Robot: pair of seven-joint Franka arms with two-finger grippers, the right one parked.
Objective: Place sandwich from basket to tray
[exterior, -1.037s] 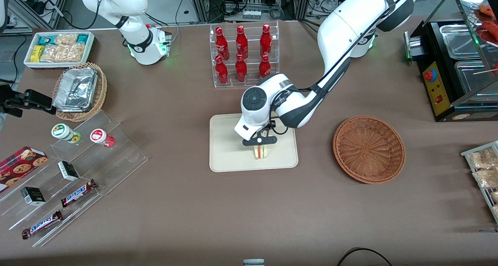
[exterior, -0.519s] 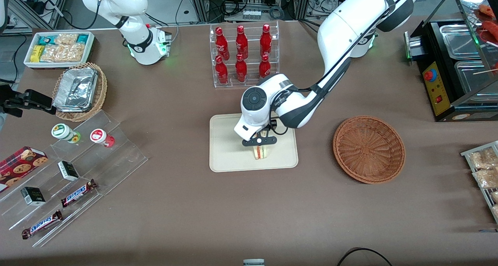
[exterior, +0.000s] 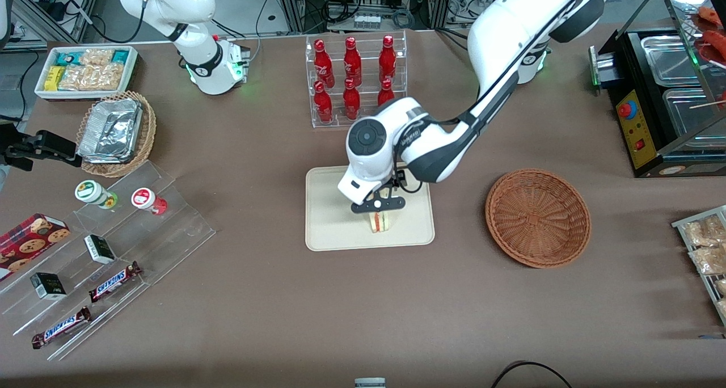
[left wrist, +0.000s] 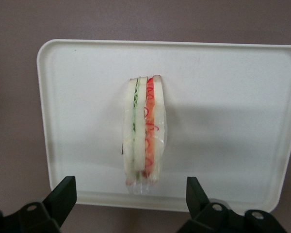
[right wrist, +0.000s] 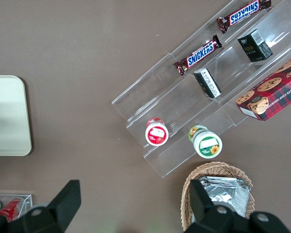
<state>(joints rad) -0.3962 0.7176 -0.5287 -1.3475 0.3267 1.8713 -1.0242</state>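
The sandwich (exterior: 380, 222) (left wrist: 144, 131) stands on its edge on the cream tray (exterior: 332, 218) (left wrist: 223, 97), its red and green filling showing. My gripper (exterior: 378, 206) (left wrist: 131, 196) hangs just above the sandwich, open, with its black fingers (left wrist: 62, 196) wide apart and nothing between them. The reddish-brown wicker basket (exterior: 537, 216) sits empty beside the tray, toward the working arm's end of the table.
A clear rack of red bottles (exterior: 355, 79) stands farther from the front camera than the tray. Toward the parked arm's end lie acrylic steps with snack bars and cups (exterior: 108, 246), a tan basket of foil containers (exterior: 116, 133) and a white snack bin (exterior: 86, 70).
My gripper has let go of the sandwich and risen a little above it. The sandwich stays standing on the tray.
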